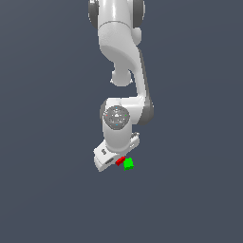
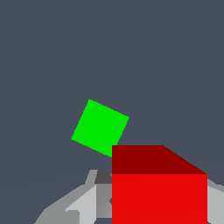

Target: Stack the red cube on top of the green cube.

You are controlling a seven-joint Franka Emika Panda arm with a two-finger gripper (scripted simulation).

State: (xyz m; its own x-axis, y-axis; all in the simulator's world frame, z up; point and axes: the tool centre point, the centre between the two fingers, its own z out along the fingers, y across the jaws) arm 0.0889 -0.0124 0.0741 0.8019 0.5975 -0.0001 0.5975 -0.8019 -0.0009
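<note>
The red cube (image 1: 120, 161) sits between the fingers of my gripper (image 1: 117, 162), which is shut on it. In the wrist view the red cube (image 2: 159, 192) fills the near part of the picture, with a grey finger (image 2: 83, 203) pressed against one side. The green cube (image 1: 128, 164) lies on the dark floor just to the exterior view's right of the red cube. In the wrist view the green cube (image 2: 99, 127) is turned at an angle, and the red cube overlaps one of its corners. The frames do not show whether the cubes touch.
The white arm (image 1: 121, 52) reaches down from the top of the exterior view, with its wrist (image 1: 117, 118) above the cubes. A plain dark grey floor (image 1: 47, 190) surrounds them.
</note>
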